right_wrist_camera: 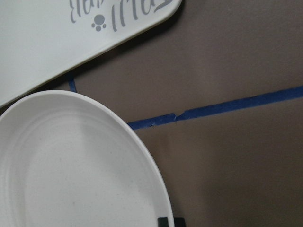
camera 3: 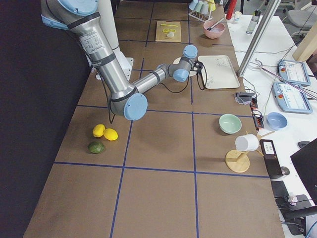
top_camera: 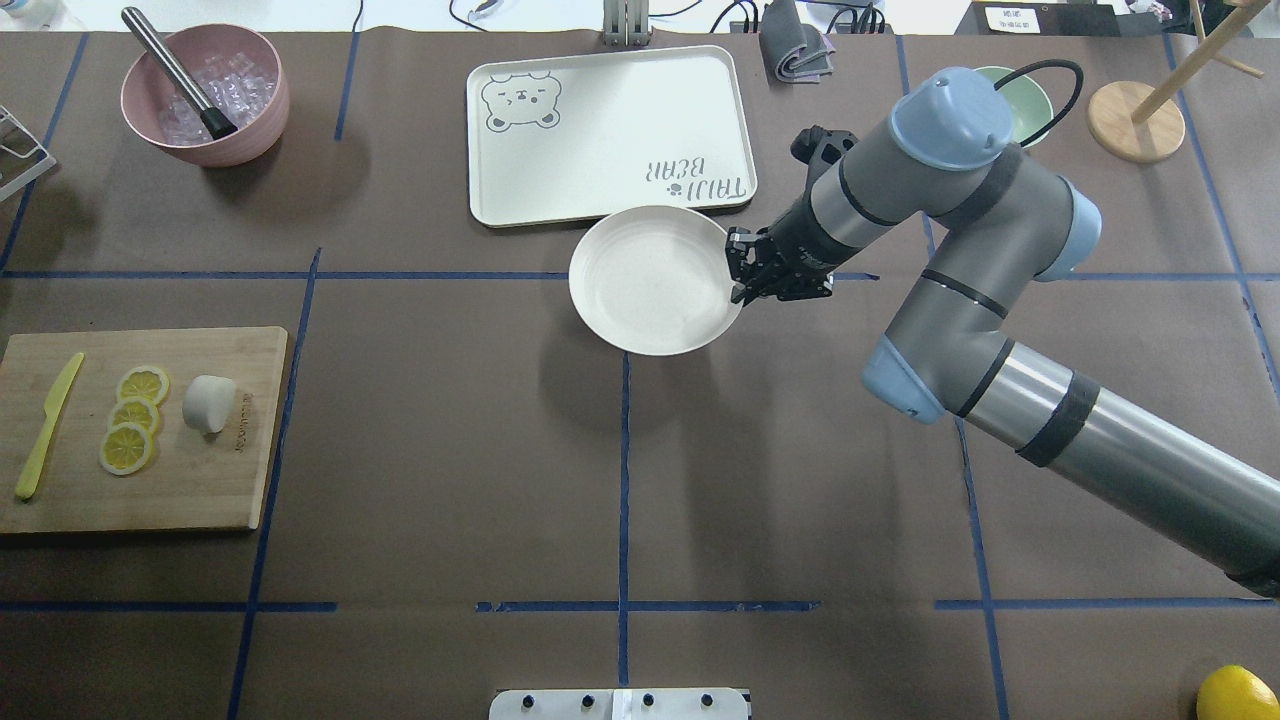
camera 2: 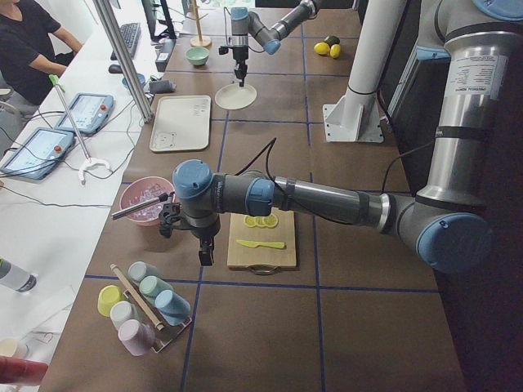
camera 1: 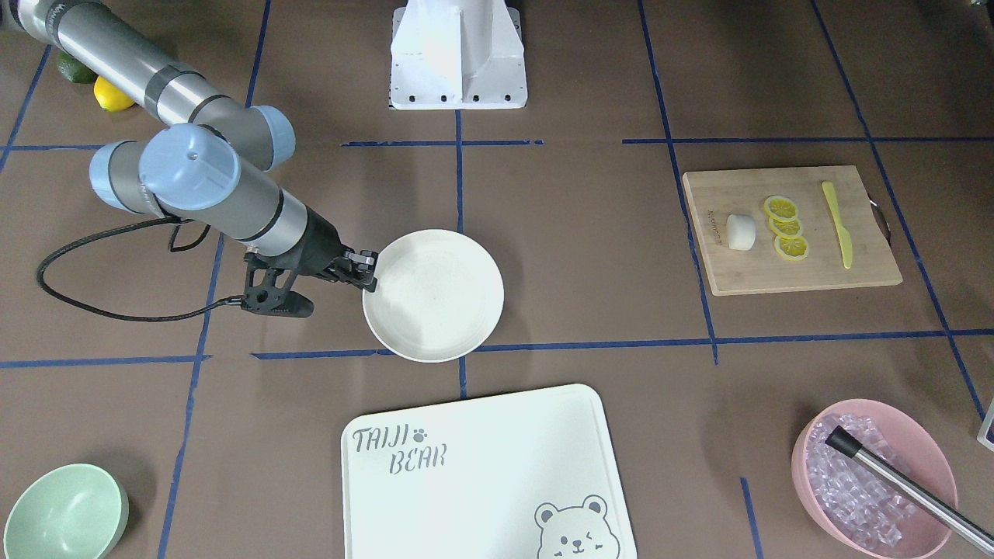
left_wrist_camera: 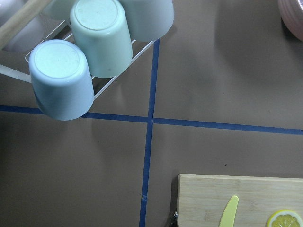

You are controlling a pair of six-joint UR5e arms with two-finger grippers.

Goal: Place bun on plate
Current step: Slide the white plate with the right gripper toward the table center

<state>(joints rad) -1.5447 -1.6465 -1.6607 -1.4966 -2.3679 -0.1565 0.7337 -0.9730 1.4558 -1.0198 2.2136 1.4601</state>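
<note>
Overhead exterior: right gripper (top_camera: 741, 273) pinches plate (top_camera: 640, 290) rim at 3 o'clock; edge hold may slip; left gripper (camera 2: 205, 256) state: cannot tell.

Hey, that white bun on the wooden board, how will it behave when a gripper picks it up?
The bun looks small and matte, so probably light and not slippery. Its rounded sides suggest it may roll on the cutting board if nudged. It might dent under a hard pinch, though softness isn't visible.
</note>
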